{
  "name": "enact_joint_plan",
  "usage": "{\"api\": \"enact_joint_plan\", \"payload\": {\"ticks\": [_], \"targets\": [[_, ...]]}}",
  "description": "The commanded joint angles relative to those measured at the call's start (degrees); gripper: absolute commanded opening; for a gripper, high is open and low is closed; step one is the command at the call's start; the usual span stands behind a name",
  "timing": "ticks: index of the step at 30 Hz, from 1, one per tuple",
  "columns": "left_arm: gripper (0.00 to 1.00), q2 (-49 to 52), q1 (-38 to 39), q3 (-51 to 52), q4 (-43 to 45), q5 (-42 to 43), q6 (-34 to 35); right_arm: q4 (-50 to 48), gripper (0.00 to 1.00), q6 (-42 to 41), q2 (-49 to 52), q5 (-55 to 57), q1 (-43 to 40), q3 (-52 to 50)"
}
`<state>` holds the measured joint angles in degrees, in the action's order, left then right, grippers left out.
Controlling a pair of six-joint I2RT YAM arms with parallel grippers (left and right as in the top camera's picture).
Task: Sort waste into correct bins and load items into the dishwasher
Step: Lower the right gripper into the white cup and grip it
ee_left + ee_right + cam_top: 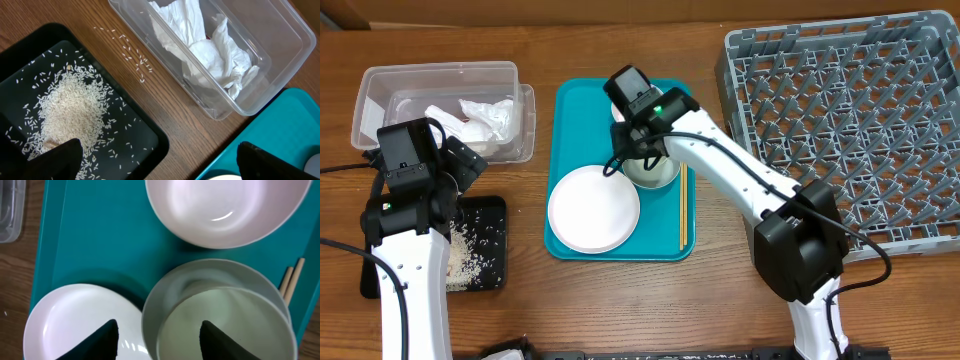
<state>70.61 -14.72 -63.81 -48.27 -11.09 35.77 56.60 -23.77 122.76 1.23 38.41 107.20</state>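
My right gripper (635, 140) is open over the teal tray. In the right wrist view its fingers (159, 330) straddle the near rim of the grey metal bowl (220, 310), one inside it and one over the round white plate (65, 320). The pale pink-white bowl (225, 210) sits just beyond. Chopsticks (682, 215) lie along the tray's right side. My left gripper (160, 165) is open and empty above the black tray (135, 135), which holds a pile of rice (70, 107). The clear tub (280, 45) holds crumpled napkins (200, 45). The cup is in the grey bowl.
The teal tray (575, 100) lies mid-table. The grey dish rack (840, 110) fills the right side with no dishes in it. A few rice grains (130, 55) are scattered on the wood between tub and black tray.
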Motion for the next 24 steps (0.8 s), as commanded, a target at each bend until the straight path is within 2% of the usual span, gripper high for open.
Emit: {"api": "enact_joint_plan", "payload": {"ticks": [1, 11, 16, 24], "targets": [[1.00, -0.5, -0.2, -0.9, 0.1, 0.2, -1.1, -0.1, 0.50, -3.4, 0.8, 0.9, 1.0, -0.4], [1.00, -0.5, -0.2, -0.9, 0.1, 0.2, -1.1, -1.9, 0.50, -6.3, 0.8, 5.2, 1.7, -4.3], [1.00, -0.5, -0.2, -0.9, 0.1, 0.2, -1.1, -1.8, 0.42, -6.3, 0.8, 5.2, 1.7, -4.1], [1.00, -0.5, -0.2, -0.9, 0.1, 0.2, -1.1, 0.7, 0.37, -6.3, 0.7, 4.9, 1.7, -0.8]]}}
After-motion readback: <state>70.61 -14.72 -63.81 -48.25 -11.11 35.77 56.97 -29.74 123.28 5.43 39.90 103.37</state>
